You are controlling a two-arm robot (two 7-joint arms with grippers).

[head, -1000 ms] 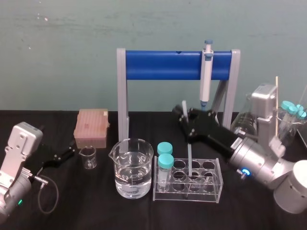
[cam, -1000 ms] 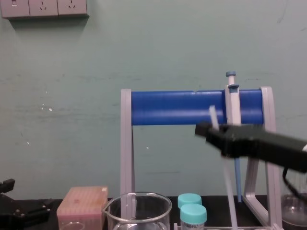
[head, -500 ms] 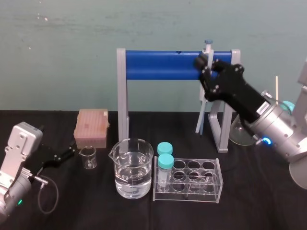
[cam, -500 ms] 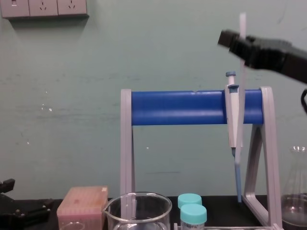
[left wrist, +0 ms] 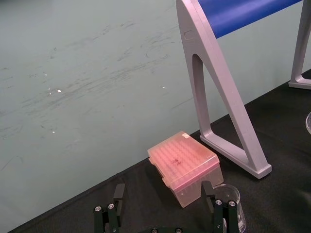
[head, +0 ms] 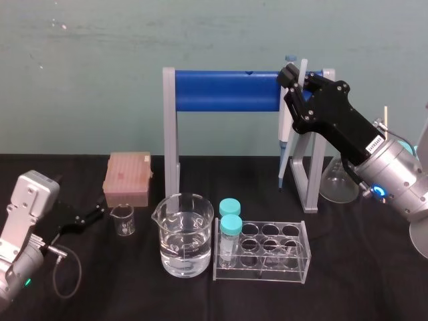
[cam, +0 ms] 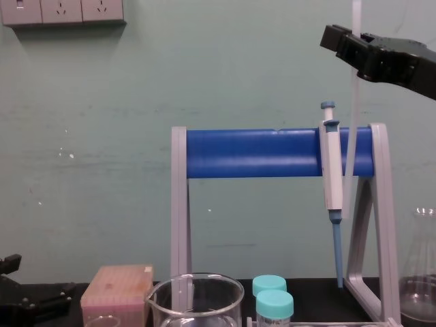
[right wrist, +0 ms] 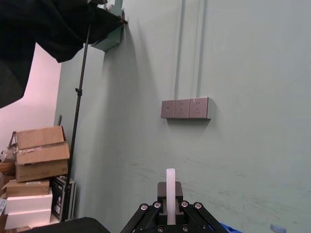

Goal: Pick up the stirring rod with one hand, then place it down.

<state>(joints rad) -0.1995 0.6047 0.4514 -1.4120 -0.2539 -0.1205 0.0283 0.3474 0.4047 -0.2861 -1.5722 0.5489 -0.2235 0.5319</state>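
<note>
The right gripper (cam: 352, 43) is clamped on the stirring rod (cam: 353, 102), upright through its jaws — most of its length hanging below, well above the desk (head: 374, 274) — so placing likely means lowering; the left gripper (head: 93, 215) idles, fingers apart, farther off.

- Light is even and diffuse, moderately bright on the pale green painted wall (head: 87, 67), with no hard-edged shadows on it.
- The black cloth tabletop (head: 134, 287) in the lower frame soaks up light; shadows on it cannot be made out.
- Small white glints sit on the rim of the clear glass beaker of water (head: 183, 234) and along the edges of the clear plastic tube rack (head: 262, 251).
- In the chest view's upper right, the black right claw (cam: 354, 48) is a dark silhouette with little surface detail.
- The thin translucent white stirring rod (cam: 353, 109) it grips stands out only faintly from the wall.
- In the right wrist view, a washed-out bright patch (right wrist: 29, 97) glares at the left edge.
</note>
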